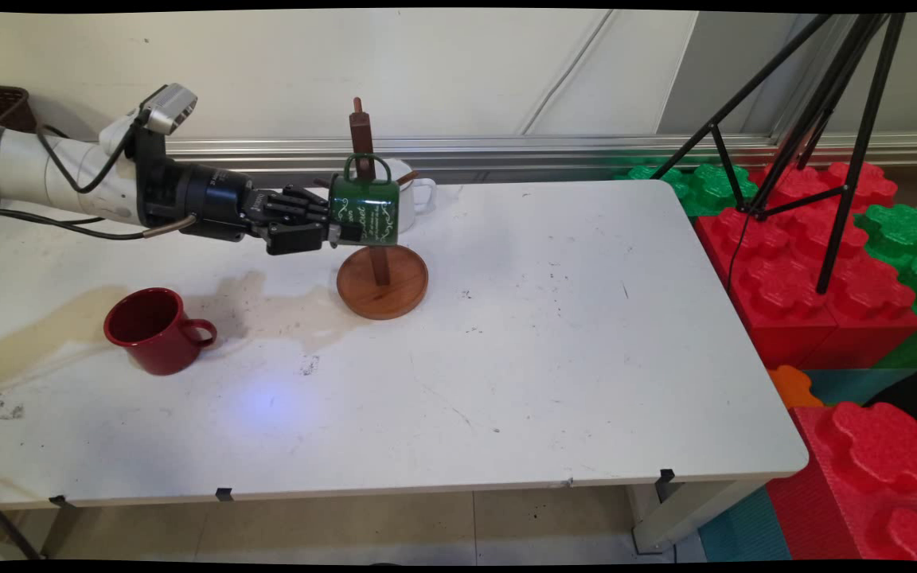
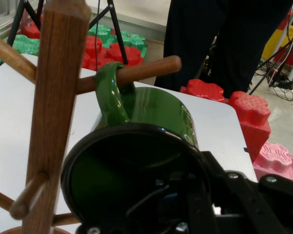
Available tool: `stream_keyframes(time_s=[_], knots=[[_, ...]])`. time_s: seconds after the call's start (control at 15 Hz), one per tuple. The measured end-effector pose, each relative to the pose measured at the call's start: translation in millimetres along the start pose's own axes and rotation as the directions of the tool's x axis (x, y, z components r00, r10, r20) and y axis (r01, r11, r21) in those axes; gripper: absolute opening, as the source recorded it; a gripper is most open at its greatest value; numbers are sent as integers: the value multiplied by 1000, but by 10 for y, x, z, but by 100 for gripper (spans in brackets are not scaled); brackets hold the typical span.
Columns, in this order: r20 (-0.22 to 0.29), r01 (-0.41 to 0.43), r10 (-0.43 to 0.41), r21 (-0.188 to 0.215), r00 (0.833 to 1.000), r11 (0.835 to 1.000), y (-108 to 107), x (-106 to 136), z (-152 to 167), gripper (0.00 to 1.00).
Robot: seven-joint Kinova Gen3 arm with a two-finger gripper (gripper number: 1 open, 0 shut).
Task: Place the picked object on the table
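A dark green mug [image 1: 363, 211] lies on its side in the air, its handle looped over a peg [image 2: 146, 70] of the wooden mug tree [image 1: 383, 290]. My gripper [image 1: 339, 228] reaches in level from the left and is shut on the mug's rim. In the hand view the green mug [image 2: 151, 112] fills the middle, its open mouth facing the camera. The gripper [image 2: 185, 204] clamps its lower rim, and the tree's post [image 2: 53, 122] stands just to the left.
A red mug [image 1: 156, 330] stands upright at the table's left, beside a brownish stain [image 1: 267, 306]. A white mug [image 1: 419, 191] sits behind the tree. Red and green foam blocks [image 1: 825, 270] and a black tripod [image 1: 809, 119] stand off the table's right edge.
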Motion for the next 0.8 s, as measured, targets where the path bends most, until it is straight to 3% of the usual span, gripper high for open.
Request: stream_keyframes(time_s=[0.4,0.8], knots=[[-7,-14,14,-12,1000,1000,36,45,-32,0],[-12,-51,50,-58,999,997,189,111,-133,0]])
